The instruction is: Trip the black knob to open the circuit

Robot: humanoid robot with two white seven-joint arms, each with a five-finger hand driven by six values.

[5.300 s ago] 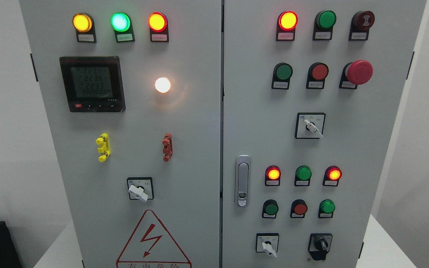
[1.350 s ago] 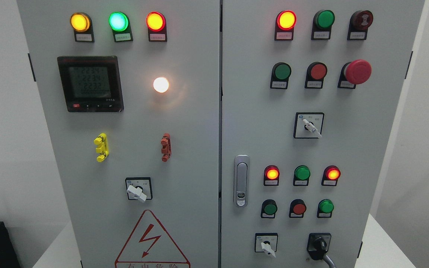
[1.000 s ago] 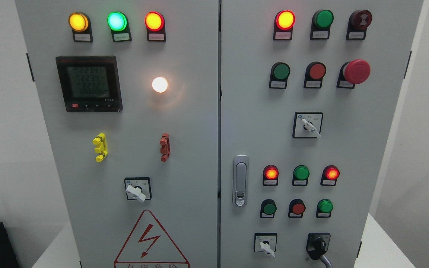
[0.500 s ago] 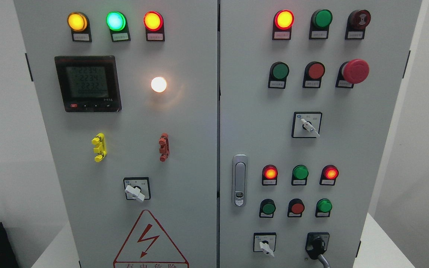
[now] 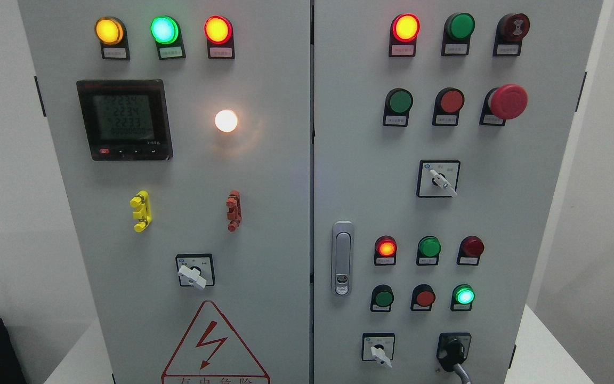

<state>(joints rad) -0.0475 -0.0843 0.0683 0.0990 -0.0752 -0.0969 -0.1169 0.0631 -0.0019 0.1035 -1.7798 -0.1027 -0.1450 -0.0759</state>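
Low at five o'clock on the grey cabinet [image 5: 264, 176]: black knob [image 5: 452, 352], tilted, with a grey finger-like tip [image 5: 462, 372] touching its lower edge, probably the right hand; grip impossible to judge at the frame edge. Just left, a white selector [image 5: 377, 353]. Above at twelve o'clock, lit green lamp [image 5: 464, 295], dark red lamp [image 5: 471, 246]. Farther, at ten o'clock, door latch [image 5: 342, 258], meter; at nine o'clock, warning triangle [image 5: 214, 346].

The cabinet [image 5: 264, 176] shows seven lit lamps [image 5: 226, 121], three white-handled switches [image 5: 194, 273], one black knob [image 5: 452, 352], one red mushroom button [image 5: 507, 101], one digital meter [image 5: 124, 120] and one warning triangle [image 5: 214, 345].
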